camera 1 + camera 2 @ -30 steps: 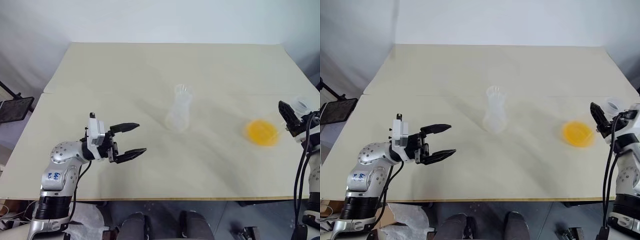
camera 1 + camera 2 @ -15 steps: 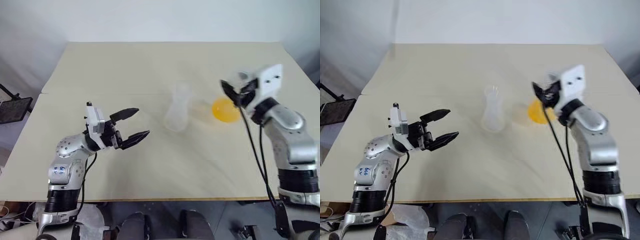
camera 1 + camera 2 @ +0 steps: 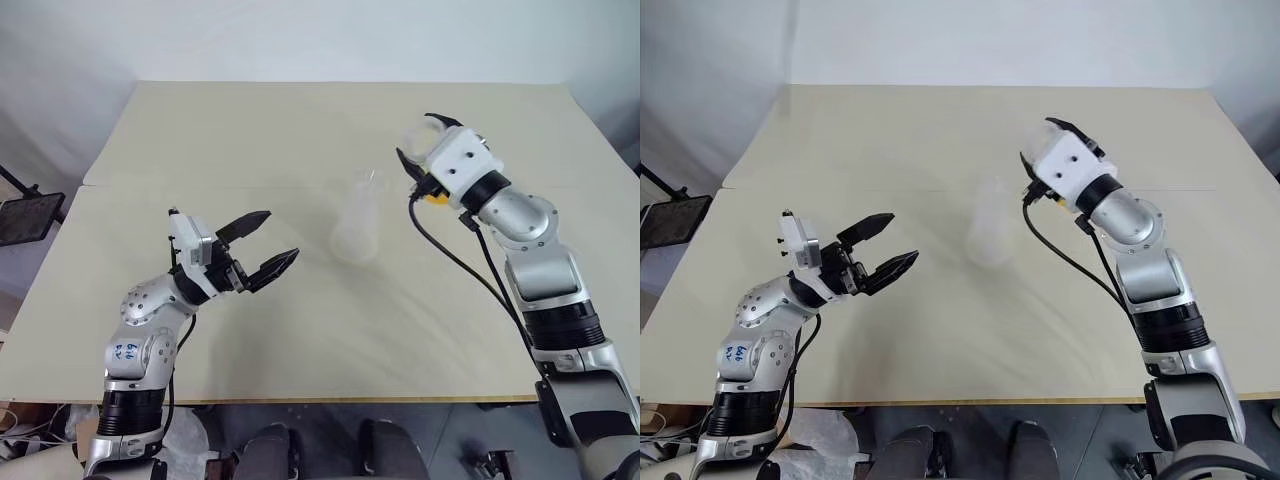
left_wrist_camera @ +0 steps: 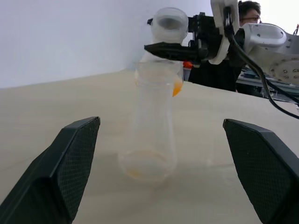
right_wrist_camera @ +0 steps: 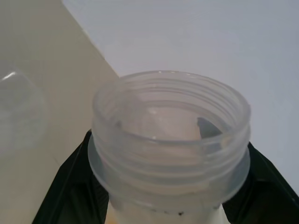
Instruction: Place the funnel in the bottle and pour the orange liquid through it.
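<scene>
Right gripper (image 3: 420, 150), clamped on the flask (image 4: 170, 25) of orange liquid (image 4: 177, 87), sits just beside the upright bottle's (image 3: 357, 222) mouth; left gripper (image 3: 266, 245) gapes wide, farther off.

bottle (image 4: 150, 126): clear | orange liquid (image 4: 177, 87): yellow-orange | table (image 3: 300, 130): beige | left claw (image 3: 260, 244): black

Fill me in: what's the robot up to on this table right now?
The right pincer is shut on the neck of a clear flask holding the orange liquid, held above the table right beside the mouth of the bottle. The bottle stands upright mid-table with the funnel seated in its mouth; only a faint orange tint shows at its bottom. The left pincer hangs open, pointed at the bottle but apart from it.
</scene>
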`<state>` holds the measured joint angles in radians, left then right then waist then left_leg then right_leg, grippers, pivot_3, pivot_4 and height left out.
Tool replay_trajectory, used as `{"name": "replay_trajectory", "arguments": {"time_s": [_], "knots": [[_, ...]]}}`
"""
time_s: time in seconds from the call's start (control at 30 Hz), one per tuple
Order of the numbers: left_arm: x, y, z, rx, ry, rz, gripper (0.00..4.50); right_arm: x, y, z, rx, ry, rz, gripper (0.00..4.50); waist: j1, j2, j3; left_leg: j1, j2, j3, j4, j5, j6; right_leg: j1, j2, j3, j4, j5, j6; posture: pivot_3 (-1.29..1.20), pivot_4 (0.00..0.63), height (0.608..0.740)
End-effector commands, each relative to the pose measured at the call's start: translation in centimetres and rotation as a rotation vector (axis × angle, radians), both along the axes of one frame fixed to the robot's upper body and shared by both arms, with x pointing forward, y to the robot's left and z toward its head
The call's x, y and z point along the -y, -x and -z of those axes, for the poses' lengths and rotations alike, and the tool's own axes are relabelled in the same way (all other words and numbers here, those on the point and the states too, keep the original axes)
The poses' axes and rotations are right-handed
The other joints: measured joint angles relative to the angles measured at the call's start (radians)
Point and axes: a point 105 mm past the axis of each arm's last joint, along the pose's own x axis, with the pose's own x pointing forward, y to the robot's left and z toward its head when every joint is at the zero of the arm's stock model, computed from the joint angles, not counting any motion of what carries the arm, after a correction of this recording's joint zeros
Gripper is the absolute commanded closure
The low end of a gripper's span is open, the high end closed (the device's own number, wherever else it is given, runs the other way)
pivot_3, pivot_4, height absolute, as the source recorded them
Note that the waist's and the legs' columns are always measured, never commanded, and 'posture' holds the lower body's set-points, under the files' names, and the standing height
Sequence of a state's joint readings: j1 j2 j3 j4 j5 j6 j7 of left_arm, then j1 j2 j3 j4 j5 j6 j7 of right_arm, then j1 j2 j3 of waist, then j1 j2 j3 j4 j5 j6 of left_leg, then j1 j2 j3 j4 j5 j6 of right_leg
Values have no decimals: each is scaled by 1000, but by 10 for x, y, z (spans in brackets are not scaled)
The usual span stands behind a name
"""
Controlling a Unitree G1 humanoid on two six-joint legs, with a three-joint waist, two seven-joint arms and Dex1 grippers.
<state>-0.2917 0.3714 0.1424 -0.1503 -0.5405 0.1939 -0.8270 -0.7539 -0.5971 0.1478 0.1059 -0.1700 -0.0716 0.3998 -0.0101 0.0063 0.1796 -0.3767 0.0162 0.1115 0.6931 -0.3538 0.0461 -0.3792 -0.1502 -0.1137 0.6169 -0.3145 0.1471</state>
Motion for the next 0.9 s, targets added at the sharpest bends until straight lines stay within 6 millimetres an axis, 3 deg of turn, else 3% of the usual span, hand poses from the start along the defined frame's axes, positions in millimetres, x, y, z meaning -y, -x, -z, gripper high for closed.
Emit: {"name": "replay_trajectory", "arguments": {"time_s": [0.03, 0.5, 0.9], "knots": [[6, 4, -11, 60, -4, 0, 0, -5, 8, -22, 152, 101, -6, 2019, 0, 0, 0, 0, 0, 0, 0, 0, 0, 0, 0, 0, 0, 0, 0, 0, 150, 740], [21, 0, -7, 44, -1, 8, 0, -12, 10, -15, 343, 410, 31, 2019, -13, 0, 0, 0, 0, -1, -1, 0, 0, 1, 0, -1, -1, 0, 0, 0, 150, 740], [27, -4, -7, 42, 15, 12, 0, -17, 4, -21, 405, 478, 50, 2019, -18, 0, 0, 0, 1, -1, -2, 0, -1, 2, 1, -2, -5, 0, 0, 0, 150, 740]]}}
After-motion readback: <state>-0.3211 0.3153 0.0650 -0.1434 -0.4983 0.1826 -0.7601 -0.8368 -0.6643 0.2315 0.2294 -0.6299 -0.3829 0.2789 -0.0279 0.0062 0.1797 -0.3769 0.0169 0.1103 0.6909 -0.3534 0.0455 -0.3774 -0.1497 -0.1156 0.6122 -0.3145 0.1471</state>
